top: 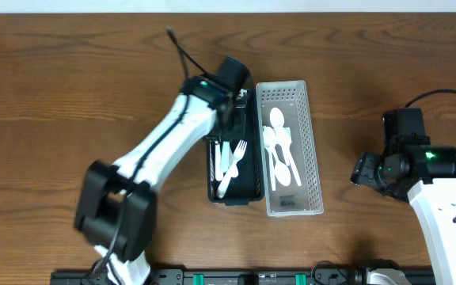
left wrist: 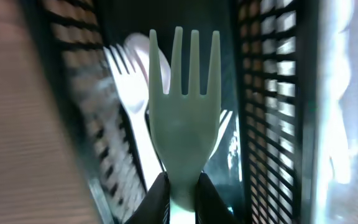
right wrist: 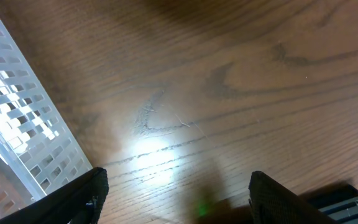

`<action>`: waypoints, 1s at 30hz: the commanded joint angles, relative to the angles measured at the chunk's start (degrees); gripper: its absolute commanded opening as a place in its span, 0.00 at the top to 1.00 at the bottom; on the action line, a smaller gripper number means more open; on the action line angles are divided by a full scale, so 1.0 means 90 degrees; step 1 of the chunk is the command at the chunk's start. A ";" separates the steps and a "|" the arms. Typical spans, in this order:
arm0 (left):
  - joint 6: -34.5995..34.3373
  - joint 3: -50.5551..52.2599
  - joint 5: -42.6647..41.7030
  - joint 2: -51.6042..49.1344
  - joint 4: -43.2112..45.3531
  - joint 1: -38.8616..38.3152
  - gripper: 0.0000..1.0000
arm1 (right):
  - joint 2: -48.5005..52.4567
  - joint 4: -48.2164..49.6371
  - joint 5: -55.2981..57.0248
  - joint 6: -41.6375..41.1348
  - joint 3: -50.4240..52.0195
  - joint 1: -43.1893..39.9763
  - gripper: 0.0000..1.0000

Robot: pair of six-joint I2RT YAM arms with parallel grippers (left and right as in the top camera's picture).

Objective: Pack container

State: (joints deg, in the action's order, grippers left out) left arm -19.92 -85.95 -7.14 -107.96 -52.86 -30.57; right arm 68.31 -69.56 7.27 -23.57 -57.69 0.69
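A black slotted basket (top: pixel 253 127) holds white plastic forks (top: pixel 233 168). Beside it on the right, a white slotted basket (top: pixel 311 142) holds white spoons (top: pixel 279 146). My left gripper (top: pixel 229 95) is over the far end of the black basket, shut on a pale green fork (left wrist: pixel 184 118) whose tines point away into the black basket (left wrist: pixel 269 93); another fork (left wrist: pixel 128 106) lies below it. My right gripper (right wrist: pixel 176 193) is open and empty over bare wood to the right of the white basket (right wrist: pixel 17 124).
The dark wooden table (top: pixel 70 87) spreads around both baskets. A black cable (top: pixel 182 54) runs from the left arm. The right arm's body (top: pixel 430 178) stands at the right edge.
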 commanded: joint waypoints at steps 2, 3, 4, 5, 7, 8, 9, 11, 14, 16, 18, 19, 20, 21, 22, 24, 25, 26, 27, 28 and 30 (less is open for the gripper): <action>-0.0102 0.0024 0.0097 -0.0369 -0.0053 -0.0044 0.89 | 0.0024 -0.0027 -0.0005 0.0058 -0.0022 -0.0044 0.24; -0.0097 0.0027 0.0097 -0.0379 -0.0063 -0.0041 0.87 | 0.0024 -0.0022 -0.0005 0.0058 -0.0022 -0.0044 0.24; -0.0056 0.0024 0.0100 -0.0379 -0.0061 -0.0041 0.83 | 0.0024 -0.0015 -0.0005 0.0058 -0.0022 -0.0044 0.24; -0.0002 0.0022 0.0100 -0.0362 -0.0036 -0.0041 0.75 | 0.0024 -0.0010 -0.0005 0.0058 -0.0022 -0.0044 0.24; 0.0102 0.0017 0.0107 -0.0296 0.0007 -0.0039 0.72 | 0.0024 -0.0002 -0.0005 0.0058 -0.0022 -0.0044 0.24; 0.0216 0.0007 0.0107 -0.0265 0.0012 -0.0041 0.71 | 0.0024 0.0000 -0.0005 0.0058 -0.0022 -0.0044 0.24; 0.0313 -0.0017 0.0131 -0.0223 0.0007 -0.0041 0.68 | 0.0024 0.0007 -0.0005 0.0058 -0.0022 -0.0044 0.24; 0.0493 -0.0061 0.0204 -0.0136 0.0005 -0.0041 0.61 | 0.0024 0.0036 -0.0005 0.0058 -0.0022 -0.0044 0.24; 0.0821 -0.0175 0.0240 0.0117 -0.0007 -0.0041 0.60 | 0.0022 0.0180 -0.0058 0.0058 -0.0024 -0.0032 0.24; 0.0831 -0.0243 0.0452 0.0381 -0.0010 -0.0041 0.56 | 0.0017 0.0352 -0.0151 0.0117 -0.0024 0.0002 0.24; 0.0925 -0.0277 0.0865 0.0784 0.0053 -0.0034 0.51 | 0.0017 0.0663 -0.0374 0.0304 -0.0044 0.0068 0.12; 0.0952 -0.0277 0.1059 0.0947 0.0087 -0.0024 0.48 | 0.0017 0.0835 -0.0491 0.0386 -0.0051 0.0109 0.07; 0.0974 -0.0277 0.1355 0.1171 0.0124 0.0000 0.44 | 0.0017 0.1037 -0.0593 0.0457 -0.0063 0.0172 0.01; 0.0971 -0.0277 0.1598 0.1333 0.0151 0.0032 0.37 | 0.0019 0.1197 -0.0631 0.0500 -0.0078 0.0236 0.01; 0.0971 -0.0277 0.1851 0.1523 0.0175 0.0090 0.27 | 0.0019 0.1372 -0.0629 0.0532 -0.0087 0.0318 0.01; 0.0971 -0.0274 0.2127 0.1821 0.0206 0.0250 0.11 | 0.0019 0.1814 -0.0610 0.0687 -0.0090 0.0537 0.01; 0.0971 -0.0274 0.2232 0.1950 0.0226 0.0367 0.00 | 0.0029 0.2062 -0.0551 0.0780 -0.0090 0.0658 0.01; 0.0971 -0.0274 0.2278 0.2025 0.0233 0.0459 0.02 | 0.0034 0.2283 -0.0418 0.0860 -0.0090 0.0760 0.01; 0.0971 -0.0274 0.2297 0.2096 0.0245 0.0593 0.02 | 0.0041 0.2511 -0.0267 0.0950 -0.0087 0.0855 0.01; 0.0971 -0.0274 0.2300 0.2132 0.0255 0.0699 0.02 | 0.0066 0.2798 -0.0073 0.1076 -0.0087 0.0950 0.01; 0.0971 -0.0274 0.2300 0.2159 0.0279 0.0923 0.02 | 0.0078 0.3359 0.0095 0.1158 -0.0087 0.1056 0.01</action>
State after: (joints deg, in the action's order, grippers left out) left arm -11.75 -88.07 10.20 -88.12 -50.43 -24.47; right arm 68.64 -42.37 4.69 -16.56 -57.74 8.60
